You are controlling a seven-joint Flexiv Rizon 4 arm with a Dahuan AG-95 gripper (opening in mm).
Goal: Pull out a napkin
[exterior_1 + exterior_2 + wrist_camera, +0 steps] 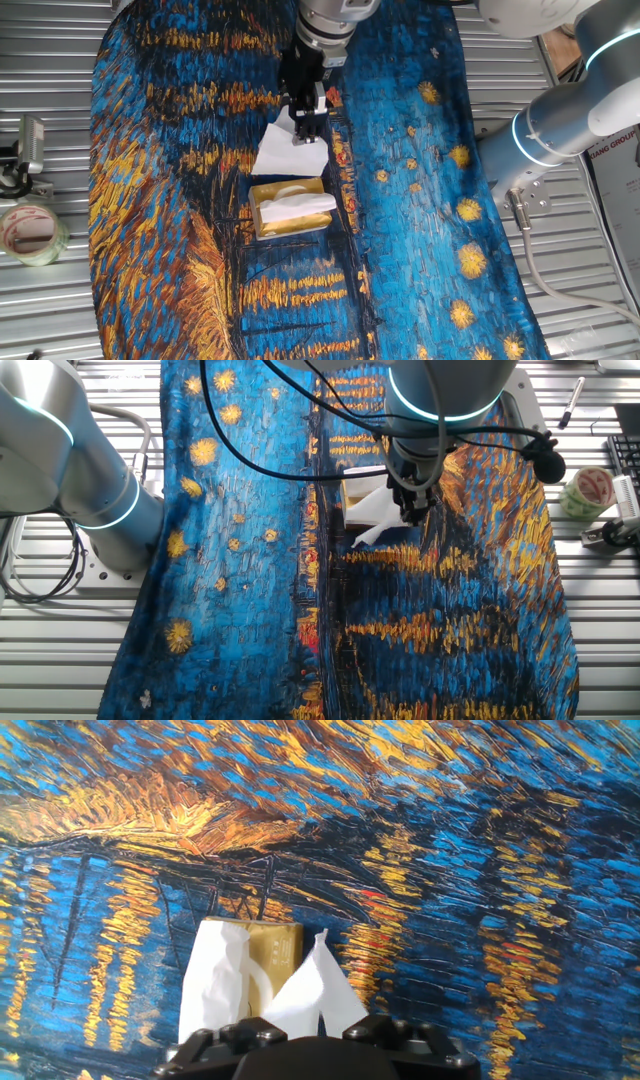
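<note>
The claw (307, 118) is clenched on the top edge of the napkin (291, 153), which hangs free from it (a creased white sheet). Just beside the napkin, the gold tissue box (290, 210) lies on the painted cloth (410, 200) covering the desk (45, 300).

This looks like a robotics lab or test bench rather than a home. The work table (590, 300) is made of ribbed metal slats, partly covered by a printed cloth (420, 200) with a blue and gold painted night scene, and a grey robot arm (90, 470) with glowing blue rings at its joints is bolted beside it. A roll of tape (30, 232), loose black cables (40, 575) and a clamped bracket (25, 150) lie along the table's edges.
</note>
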